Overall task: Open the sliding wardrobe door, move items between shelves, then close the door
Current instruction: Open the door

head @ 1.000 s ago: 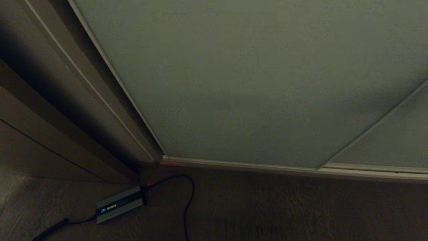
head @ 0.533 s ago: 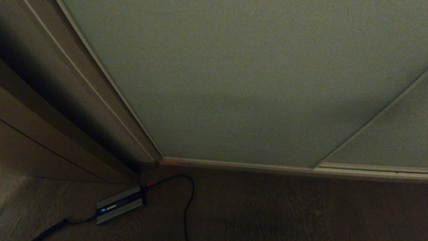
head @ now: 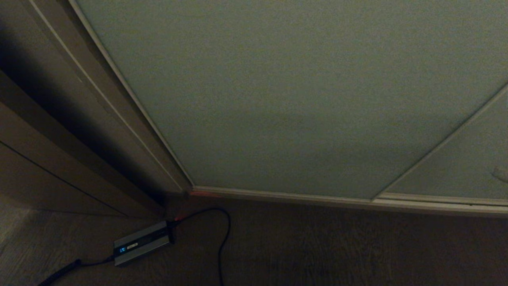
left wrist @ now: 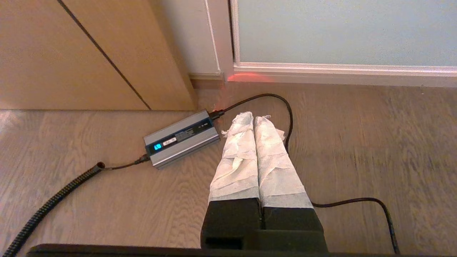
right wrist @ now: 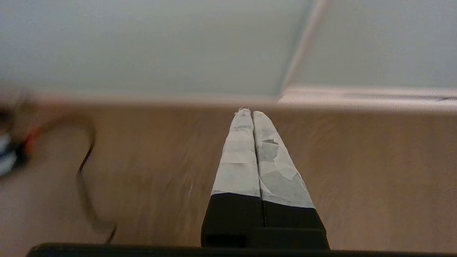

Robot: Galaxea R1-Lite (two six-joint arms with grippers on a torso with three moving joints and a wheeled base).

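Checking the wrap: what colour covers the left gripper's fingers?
White, on the fingers; left wrist view.

- Grey power brick (head: 142, 243) on the wood floor (head: 317, 246) at seven o'clock (small blue light lit).
- Black cable (head: 222, 238) loops from it.
- Brown wood-grain panel (head: 47, 167) at nine o'clock.
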